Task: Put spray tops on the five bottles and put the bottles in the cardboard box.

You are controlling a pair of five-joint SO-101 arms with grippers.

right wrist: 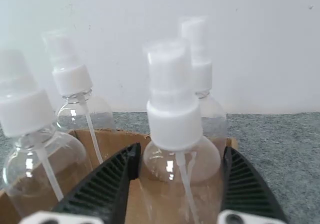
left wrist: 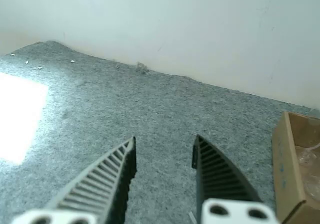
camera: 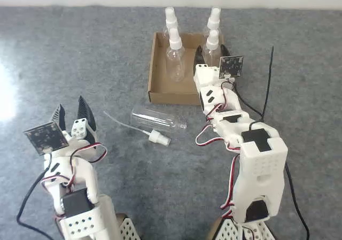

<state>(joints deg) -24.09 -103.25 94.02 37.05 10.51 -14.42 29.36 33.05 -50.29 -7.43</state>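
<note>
The right gripper [right wrist: 180,151] is partly open. A bottle [right wrist: 182,174] stands between its jaws, in the box [camera: 154,63]. The jaws look very close to its sides but do not seem to squeeze it. Three more bottles with tops on stand close by. One [right wrist: 35,164] is in the box, and I cannot tell if the two at the back are in it or just behind it. The left gripper [left wrist: 165,144] is open too and holds nothing. It hangs over the worktop [camera: 80,53], well away from the box.

The last bottle [camera: 160,120] lies on its side near the box, and its top [camera: 159,138] lies loose just beside it.

If the right gripper pulls away crooked, a jaw could bump the bottle and knock the others over. The last bottle is round, so a push could make it roll. Its top has a thin tube that could bend or miss the neck.

The worktop is grey and fuzzy, with a bright patch of light on one side. A plain white wall [left wrist: 200,34] is behind it.
</note>
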